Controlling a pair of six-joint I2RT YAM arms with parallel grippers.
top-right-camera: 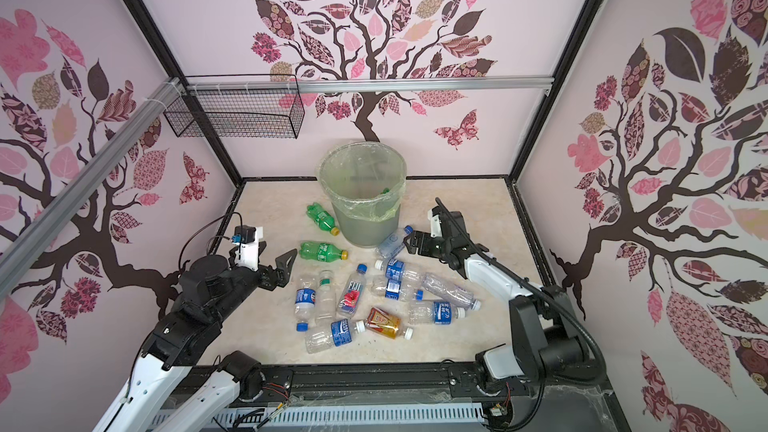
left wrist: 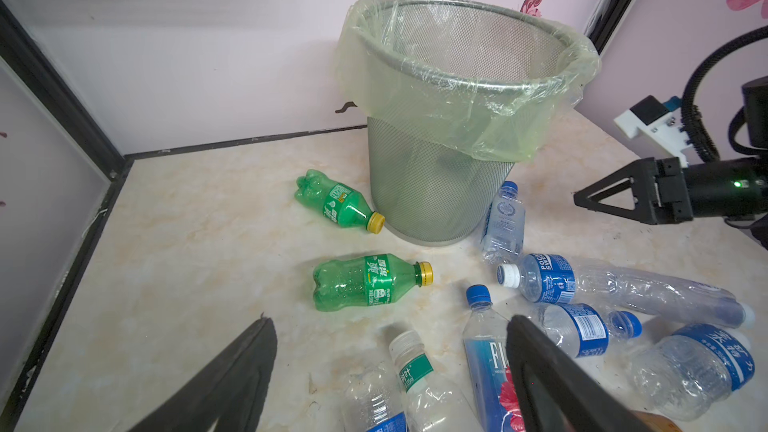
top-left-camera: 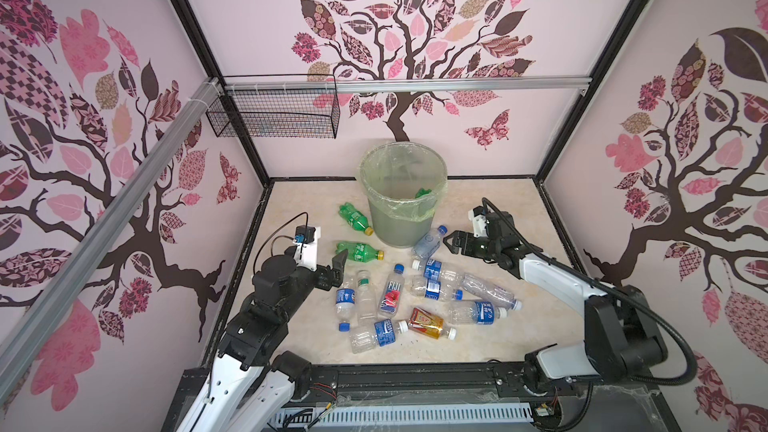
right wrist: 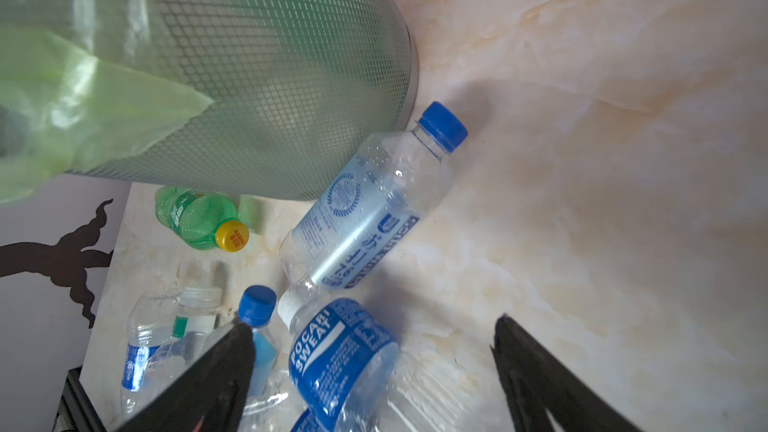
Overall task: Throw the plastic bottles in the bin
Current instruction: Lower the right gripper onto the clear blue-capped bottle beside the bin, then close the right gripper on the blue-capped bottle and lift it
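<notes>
FIJI bottle, POCARI SWEAT bottle

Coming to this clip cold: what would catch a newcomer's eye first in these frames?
The pink-and-brown tree wallpaper on all three walls dominates. On the marbled table, the mesh bin with its green liner stands at the back middle. A litter of plastic bottles lies in front of it, with two green ones at its left in both top views. The left gripper and right gripper flank the pile, both open.
</notes>
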